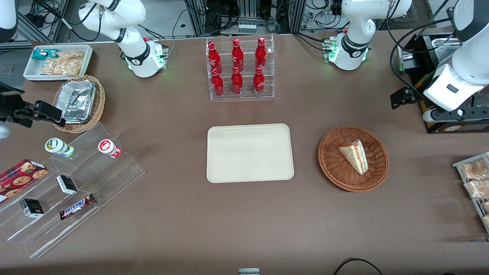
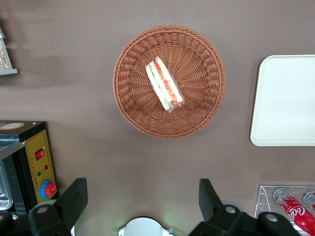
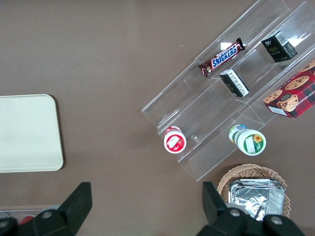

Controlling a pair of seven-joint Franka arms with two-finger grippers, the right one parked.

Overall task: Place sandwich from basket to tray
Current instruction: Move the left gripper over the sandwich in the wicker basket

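The sandwich (image 1: 354,155) lies in the basket (image 1: 332,168), roughly at its middle, resting on its edge, cut side up, with its point toward the front camera. In the left wrist view the sandwich (image 2: 164,84) shows its cut edge, red-orange and green layers between pale bread, and the woven floor of the basket (image 2: 197,105) is bare all round it. Nothing touches the sandwich.

The gripper (image 2: 142,199) hangs high above the table (image 1: 244,225), well apart from the basket, over the stretch of table between the basket and the working arm's base. Its two dark fingers (image 2: 74,199) stand wide apart with nothing between them. The sandwich is outside the gap between the fingers, well clear of both tips.

The basket sits on the brown table toward the working arm's end, about midway between the edge nearest the front camera and the edge where the arm bases stand. Beside it, toward the table's middle, lies the tray (image 1: 250,152), bare, with a strip of table between the two. Farther from the front camera than the tray stands a clear rack of red bottles (image 1: 237,65). At the table's edge toward the working arm's end, nearer the front camera than the basket, lie bagged snacks (image 1: 475,179).
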